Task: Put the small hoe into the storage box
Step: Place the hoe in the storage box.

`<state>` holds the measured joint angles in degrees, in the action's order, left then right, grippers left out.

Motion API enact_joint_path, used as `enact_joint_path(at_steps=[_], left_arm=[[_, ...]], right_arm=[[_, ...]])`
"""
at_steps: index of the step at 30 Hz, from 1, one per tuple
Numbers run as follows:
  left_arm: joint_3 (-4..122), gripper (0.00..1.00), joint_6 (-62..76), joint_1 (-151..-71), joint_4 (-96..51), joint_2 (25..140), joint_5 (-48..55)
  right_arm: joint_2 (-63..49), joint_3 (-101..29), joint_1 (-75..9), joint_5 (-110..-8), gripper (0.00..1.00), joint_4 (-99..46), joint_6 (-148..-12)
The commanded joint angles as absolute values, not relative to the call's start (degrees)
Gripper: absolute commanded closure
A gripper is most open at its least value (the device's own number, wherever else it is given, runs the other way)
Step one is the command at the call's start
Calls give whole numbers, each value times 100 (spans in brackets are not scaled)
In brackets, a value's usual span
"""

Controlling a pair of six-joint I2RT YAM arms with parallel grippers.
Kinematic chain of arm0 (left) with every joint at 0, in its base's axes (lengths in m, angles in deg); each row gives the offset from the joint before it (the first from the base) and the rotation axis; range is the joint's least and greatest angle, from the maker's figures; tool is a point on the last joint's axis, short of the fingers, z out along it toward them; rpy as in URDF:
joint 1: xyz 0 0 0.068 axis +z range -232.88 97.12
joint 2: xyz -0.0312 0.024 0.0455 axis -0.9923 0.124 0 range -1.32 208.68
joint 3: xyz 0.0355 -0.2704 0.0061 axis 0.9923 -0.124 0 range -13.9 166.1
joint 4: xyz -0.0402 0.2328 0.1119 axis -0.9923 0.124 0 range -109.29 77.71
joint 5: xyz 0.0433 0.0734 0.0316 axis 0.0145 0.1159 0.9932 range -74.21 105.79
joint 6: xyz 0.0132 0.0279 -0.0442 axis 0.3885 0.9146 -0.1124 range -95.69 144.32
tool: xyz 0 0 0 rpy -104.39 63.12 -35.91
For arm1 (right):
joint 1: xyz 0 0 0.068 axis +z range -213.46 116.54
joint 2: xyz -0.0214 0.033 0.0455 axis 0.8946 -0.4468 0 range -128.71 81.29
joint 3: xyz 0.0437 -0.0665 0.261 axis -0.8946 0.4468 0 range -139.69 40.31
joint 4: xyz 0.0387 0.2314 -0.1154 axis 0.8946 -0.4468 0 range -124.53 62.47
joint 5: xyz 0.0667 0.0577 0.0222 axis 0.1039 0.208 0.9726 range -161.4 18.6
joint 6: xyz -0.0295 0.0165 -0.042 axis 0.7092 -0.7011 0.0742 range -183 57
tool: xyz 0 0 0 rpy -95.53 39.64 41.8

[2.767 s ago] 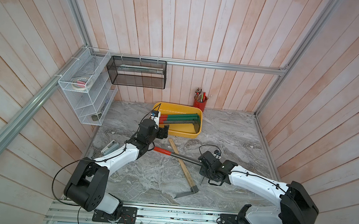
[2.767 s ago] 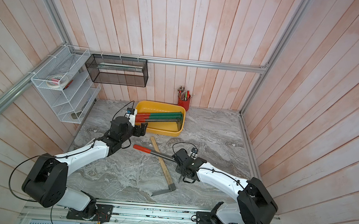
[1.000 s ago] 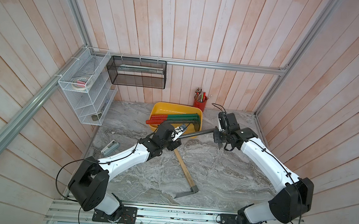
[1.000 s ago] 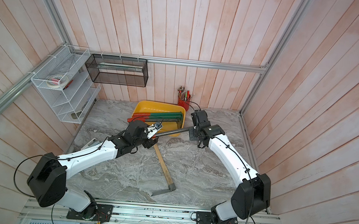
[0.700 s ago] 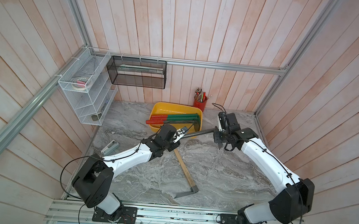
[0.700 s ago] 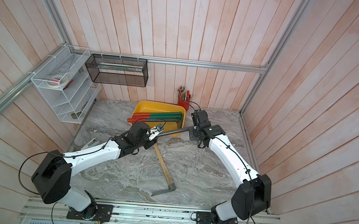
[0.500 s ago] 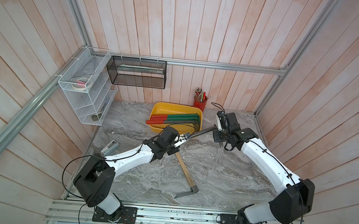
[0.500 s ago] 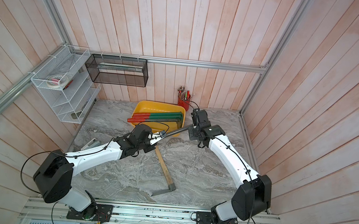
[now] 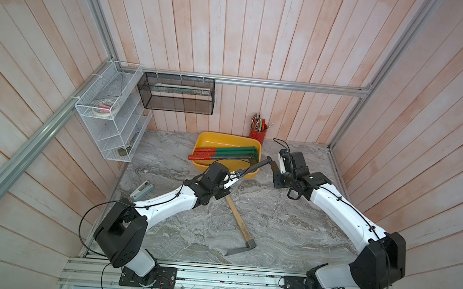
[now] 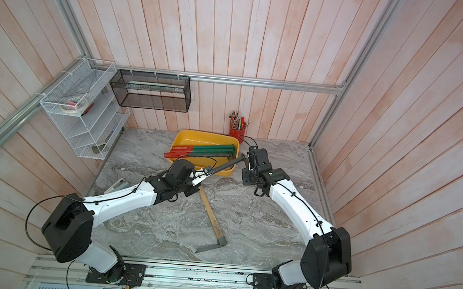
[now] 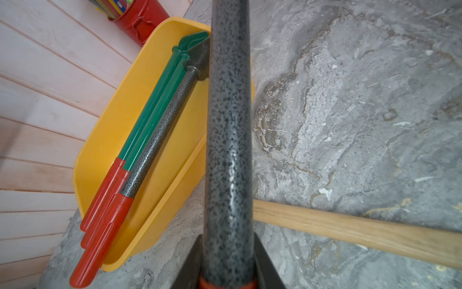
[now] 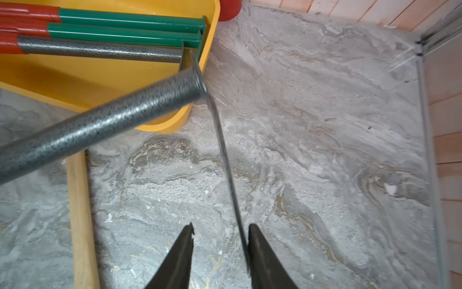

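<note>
Left wrist view: left hand (image 11: 228, 265) grips the small hoe (image 11: 228, 125), a speckled grey tube; right hand (image 12: 222, 225) parted round its blade.

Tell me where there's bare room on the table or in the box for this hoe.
Free: in the storage box, the front strip between its near wall and the three handles; marble between the wire rack and the box; marble between the wooden-handled hoe and the right arm. Crowded: the box's near right corner, under the held hoe.
</note>
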<state>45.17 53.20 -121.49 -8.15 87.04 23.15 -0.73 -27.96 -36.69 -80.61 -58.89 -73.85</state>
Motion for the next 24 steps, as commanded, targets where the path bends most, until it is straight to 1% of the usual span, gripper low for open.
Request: enact_joint_path(at_steps=[1, 5, 9, 12, 14, 17, 22, 24], left_arm=[[4706, 100, 4833, -12144, -1444, 8420, 2044], [4753, 100, 4739, -12063, -1268, 8415, 1790], [5026, 100, 4460, -11754, -778, 8494, 1207], [5279, 100, 4137, -11448, -328, 8522, 411], [5537, 100, 3912, -11241, 80, 8528, -354], [5791, 100, 3728, -11062, 510, 8481, -1400], [6040, 100, 3681, -10959, 1046, 8541, -2155], [6089, 100, 3699, -10946, 1225, 8595, -2380]], right_arm=[[256, -2514, -3758, -7517, 59, -5208, -7504], [783, -2218, -3879, -7385, 56, -4685, -7380], [1695, -1506, -4079, -6807, 53, -3791, -7012], [2237, -896, -4302, -6356, 51, -3152, -6886], [2517, -433, -4496, -6061, 50, -2690, -6847], [2709, 139, -4632, -5791, 50, -2044, -6797], [2790, 785, -4632, -5880, 49, -843, -6595], [2717, 817, -4632, -5901, 48, -571, -6463]])
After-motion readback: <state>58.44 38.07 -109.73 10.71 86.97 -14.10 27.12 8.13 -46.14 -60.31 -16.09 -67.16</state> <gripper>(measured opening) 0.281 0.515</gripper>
